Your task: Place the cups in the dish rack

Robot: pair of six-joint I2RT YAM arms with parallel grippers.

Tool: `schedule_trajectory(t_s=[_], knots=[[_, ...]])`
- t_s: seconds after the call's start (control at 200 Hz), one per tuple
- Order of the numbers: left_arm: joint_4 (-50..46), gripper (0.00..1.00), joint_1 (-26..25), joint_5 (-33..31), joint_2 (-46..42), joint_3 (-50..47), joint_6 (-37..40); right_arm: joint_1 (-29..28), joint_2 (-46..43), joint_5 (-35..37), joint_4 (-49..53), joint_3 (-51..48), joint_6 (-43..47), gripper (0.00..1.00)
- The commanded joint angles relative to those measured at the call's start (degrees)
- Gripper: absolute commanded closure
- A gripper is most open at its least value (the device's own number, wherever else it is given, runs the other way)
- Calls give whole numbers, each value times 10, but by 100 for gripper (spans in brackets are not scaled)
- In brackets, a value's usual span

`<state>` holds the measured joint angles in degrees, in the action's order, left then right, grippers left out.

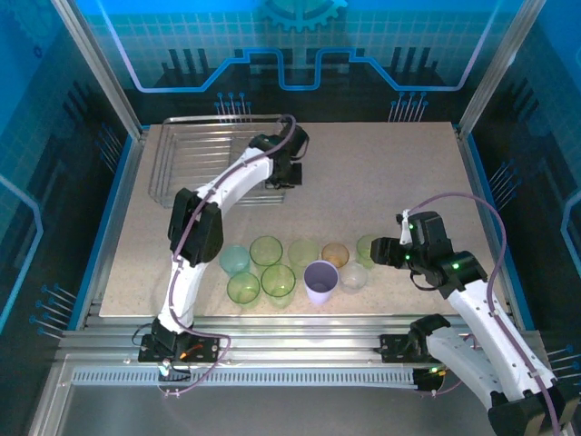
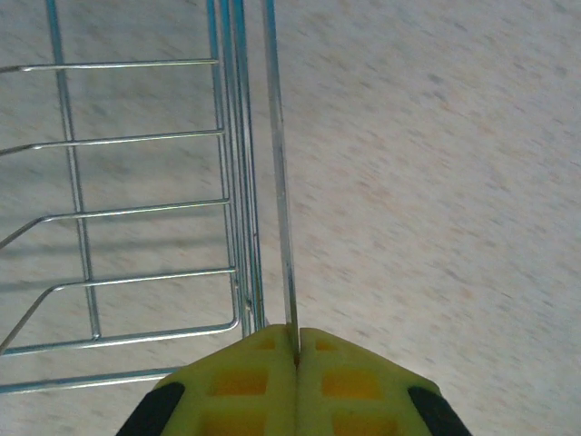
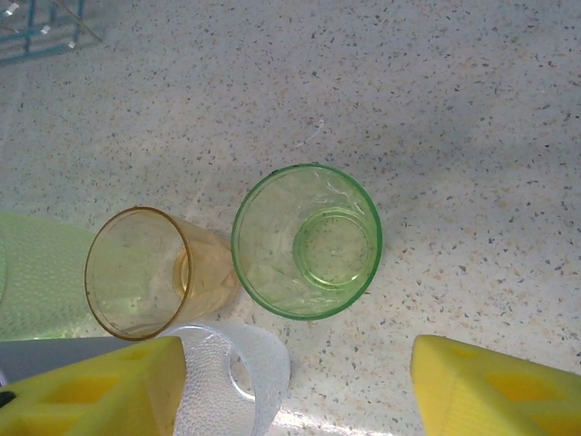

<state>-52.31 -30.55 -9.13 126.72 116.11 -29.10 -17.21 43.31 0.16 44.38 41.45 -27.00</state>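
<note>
Far left: dish rack (image 1: 195, 159), right rim wire pinched in left gripper (image 2: 297, 338), jaws together on it. Near centre: cups (image 1: 266, 250) clustered on counter (image 1: 381, 173). Right: right gripper (image 3: 295, 386) poised, jaws apart, above green cup (image 3: 307, 241), just beside amber cup (image 3: 136, 272). Probably rack-positioning stage; right gripper next needs lowering, straddling green rim, closing.

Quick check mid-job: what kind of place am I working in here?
Likely an enclosed robot test cell, not a kitchen: blue-lit panel walls, aluminium rail framing, and a speckled table with a dish rack and plastic cups.
</note>
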Motion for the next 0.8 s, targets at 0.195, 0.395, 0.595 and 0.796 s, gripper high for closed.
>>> schedule_trajectory(t_s=[0.195, 0.395, 0.595, 0.796], knots=[[78, 80, -87, 106, -5, -42, -122, -7, -7, -9, 2, 14, -2, 30], [117, 50, -105, 111, -24, -70, -143, -7, -9, 2, 18, 23, -3, 29], [151, 11, -105, 77, -89, -104, -131, -7, 11, 14, 16, 41, -5, 28], [176, 1, -104, 44, -163, -128, -86, -7, 55, 22, -3, 73, -4, 29]])
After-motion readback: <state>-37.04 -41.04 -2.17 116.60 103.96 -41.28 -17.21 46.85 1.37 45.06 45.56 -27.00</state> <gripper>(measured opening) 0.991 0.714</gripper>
